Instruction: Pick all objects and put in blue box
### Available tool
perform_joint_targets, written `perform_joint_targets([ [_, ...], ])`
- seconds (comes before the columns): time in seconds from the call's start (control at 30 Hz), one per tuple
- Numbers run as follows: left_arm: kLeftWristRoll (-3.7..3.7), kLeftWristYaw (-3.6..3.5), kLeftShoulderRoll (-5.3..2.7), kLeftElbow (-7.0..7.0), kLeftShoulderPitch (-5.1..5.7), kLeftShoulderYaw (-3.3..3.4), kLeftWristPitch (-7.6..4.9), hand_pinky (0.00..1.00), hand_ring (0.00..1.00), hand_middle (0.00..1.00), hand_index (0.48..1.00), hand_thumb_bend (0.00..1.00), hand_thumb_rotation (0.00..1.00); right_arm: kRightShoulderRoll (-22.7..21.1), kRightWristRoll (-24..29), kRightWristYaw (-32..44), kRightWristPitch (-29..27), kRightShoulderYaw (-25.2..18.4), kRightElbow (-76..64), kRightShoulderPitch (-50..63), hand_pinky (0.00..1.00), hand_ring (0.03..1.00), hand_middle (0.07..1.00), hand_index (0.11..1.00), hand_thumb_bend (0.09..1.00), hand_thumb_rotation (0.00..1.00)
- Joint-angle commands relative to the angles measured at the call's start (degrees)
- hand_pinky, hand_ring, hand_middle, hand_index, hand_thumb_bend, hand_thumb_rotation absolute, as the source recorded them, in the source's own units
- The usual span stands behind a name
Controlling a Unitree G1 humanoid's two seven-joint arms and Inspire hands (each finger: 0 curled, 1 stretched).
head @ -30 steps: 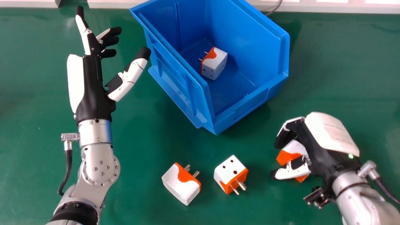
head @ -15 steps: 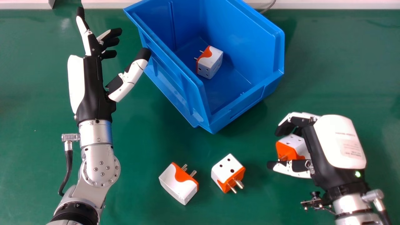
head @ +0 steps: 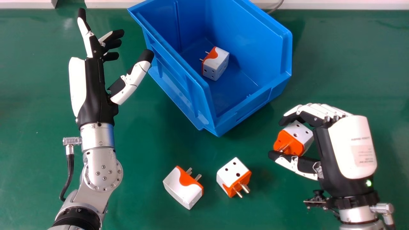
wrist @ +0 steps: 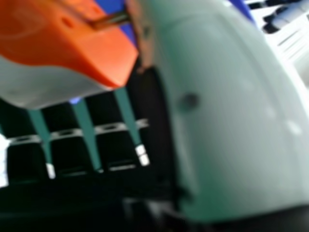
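A white-and-orange adapter (head: pixel 287 140) is grasped between the thumb and curled fingers of the right hand (head: pixel 351 147). Two more, a second adapter (head: pixel 234 175) and a third adapter (head: pixel 182 188), are set near each other on the green table (head: pixel 137 143). A fourth adapter (head: pixel 215 64) is contained in the blue box (head: pixel 255 41), beside which the left hand (head: pixel 96 89) is held released.
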Motion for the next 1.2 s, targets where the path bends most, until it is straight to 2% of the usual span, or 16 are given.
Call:
perform_joint_targets([
  [0.0,-0.38,0.21,-0.07,-0.5,-0.62,0.28,-0.82,0.72,0.77,0.79,0.814,0.75,0.6,-0.53,0.14,-1.87,-1.17,-0.21,-0.19,-0.85,0.42,0.48,0.497,0.458,0.504,0.0],
  [0.17,-0.03,0.77,-0.36,-0.37,-0.82,0.06,-0.57,0.72,0.77,0.79,0.814,0.75,0.6,-1.0,0.17,-2.09,-1.92,-0.28,0.07,-0.83,0.42,0.476,0.499,0.46,0.504,0.0],
  [0.27,0.39,1.48,-0.76,-0.36,-1.0,-0.17,-0.4,0.71,0.77,0.79,0.814,0.75,0.6,-1.36,0.22,-2.62,-2.61,-0.34,0.43,-0.89,0.42,0.473,0.501,0.464,0.504,0.0],
  [0.47,0.64,2.02,-1.28,0.32,-1.48,-0.41,-0.44,0.71,0.77,0.79,0.814,0.74,0.6,-0.99,0.34,-2.44,-2.62,-1.0,-3.46,-0.9,0.4,0.48,0.508,0.472,0.503,0.0],
  [0.7,0.02,1.4,-1.19,1.22,-1.85,-0.24,-0.82,0.72,0.77,0.79,0.815,0.74,0.6,0.83,1.63,2.97,0.73,-2.8,-14.1,-2.78,0.38,0.483,0.517,0.475,0.501,0.0],
  [0.8,-0.08,1.36,-1.23,1.56,-1.92,-0.17,-1.02,0.72,0.77,0.79,0.815,0.74,0.6,3.31,2.21,7.26,3.57,-3.7,-20.88,-6.79,0.38,0.484,0.517,0.474,0.501,0.0],
  [0.9,-0.01,1.42,-1.33,1.53,-1.91,-0.21,-1.09,0.72,0.77,0.79,0.815,0.74,0.6,6.0,0.91,9.0,4.22,-2.92,-21.72,-16.34,0.37,0.486,0.521,0.478,0.5,0.0],
  [1.17,0.4,1.77,-1.33,1.39,-1.95,-0.48,-0.91,0.72,0.77,0.79,0.815,0.74,0.6,6.98,0.8,10.17,-0.65,0.49,-3.95,-37.16,0.38,0.491,0.527,0.481,0.5,0.0],
])
